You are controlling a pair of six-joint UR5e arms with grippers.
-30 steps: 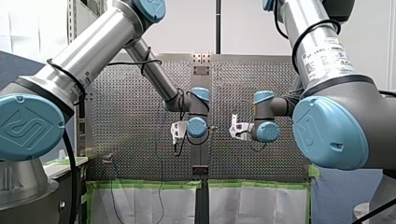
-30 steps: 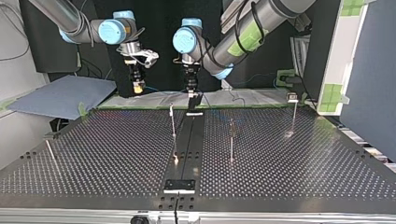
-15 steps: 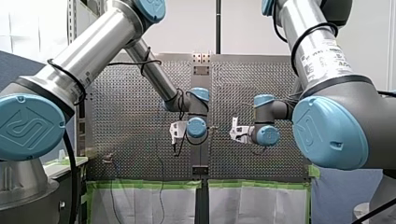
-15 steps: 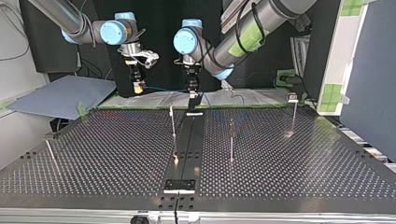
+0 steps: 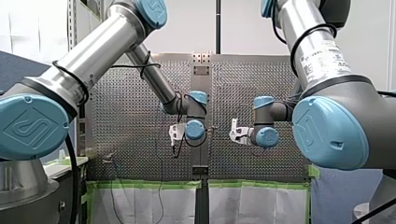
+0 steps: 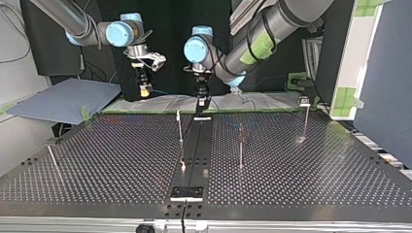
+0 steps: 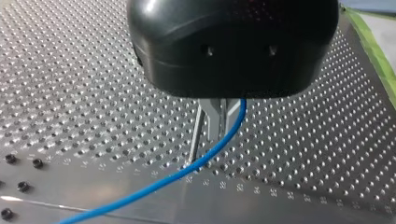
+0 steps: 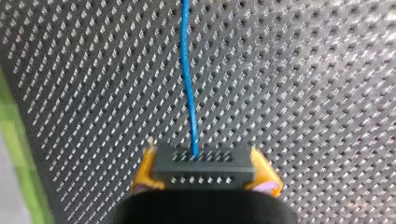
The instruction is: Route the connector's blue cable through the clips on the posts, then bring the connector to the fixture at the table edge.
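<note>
The connector (image 8: 204, 167) is held clamped between the yellow pads (image 8: 145, 169) of my right gripper (image 8: 205, 179), while its blue cable (image 7: 140, 193) is pinched by the closed metal fingers (image 7: 212, 119) of my left gripper (image 7: 209, 140).

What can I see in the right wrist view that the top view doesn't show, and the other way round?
Only the right wrist view: the black connector with its rows of holes, and the blue cable entering it. Only the top view: my left gripper and thin upright posts. Both: the perforated table and my right gripper with yellow pads.
</note>
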